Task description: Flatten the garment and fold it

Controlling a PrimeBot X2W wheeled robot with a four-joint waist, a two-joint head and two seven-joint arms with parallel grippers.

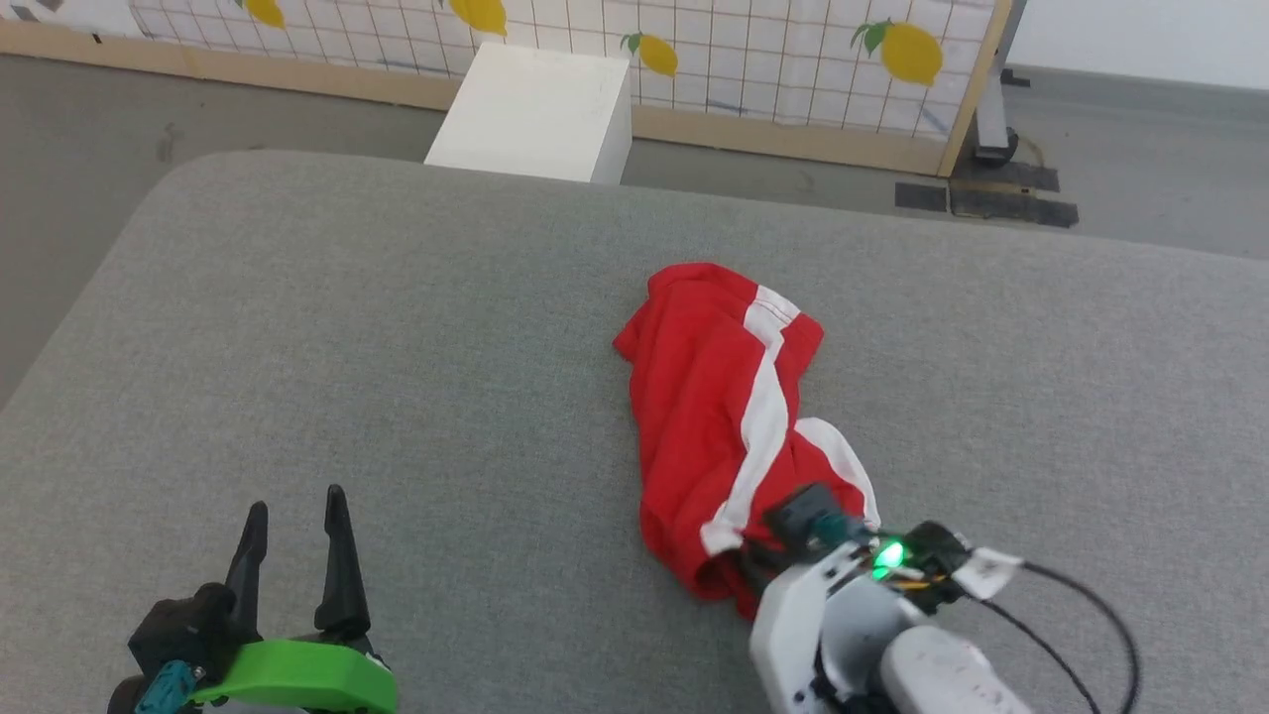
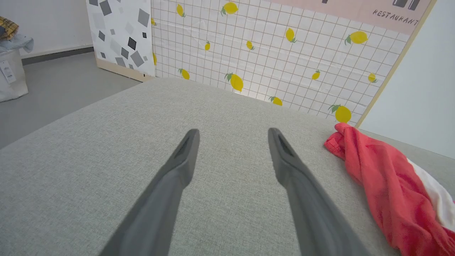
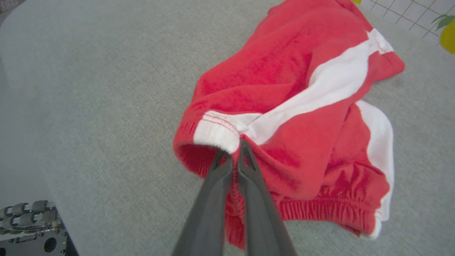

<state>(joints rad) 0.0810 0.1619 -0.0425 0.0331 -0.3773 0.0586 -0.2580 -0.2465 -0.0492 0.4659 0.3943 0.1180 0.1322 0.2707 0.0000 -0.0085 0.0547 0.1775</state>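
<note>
- Grey fabric-covered cushion top (image 1: 397, 347) is the work surface, with a lemon-print grid panel (image 1: 793, 59) and a white box (image 1: 535, 109) behind it.
- Red shorts (image 1: 714, 397) sit in a crumpled heap right of centre on the cushion, with a white side stripe (image 1: 763, 416) running along the top.
- Right gripper (image 3: 235, 149): fingers pressed together, pinching the rim of the near opening right where the stripe ends.
- Left gripper (image 1: 296, 501): fingers spread wide with nothing in them, over bare cushion well apart from the shorts.
- Handling guess: light, floppy, slightly fuzzy cloth. It'll sag and drag rather than slide, so a single pinch just trails the heap. I'd put the left gripper on the same rim further along, then pull the two apart to spread it.
- Hard to read: I can't tell whether the pinched rim is the waistband or a leg hole, though gathered elastic (image 3: 312, 209) shows just beside it. How many layers are in the pinch is hidden. In the head view the wrist (image 1: 843, 615) covers the right fingers.
</note>
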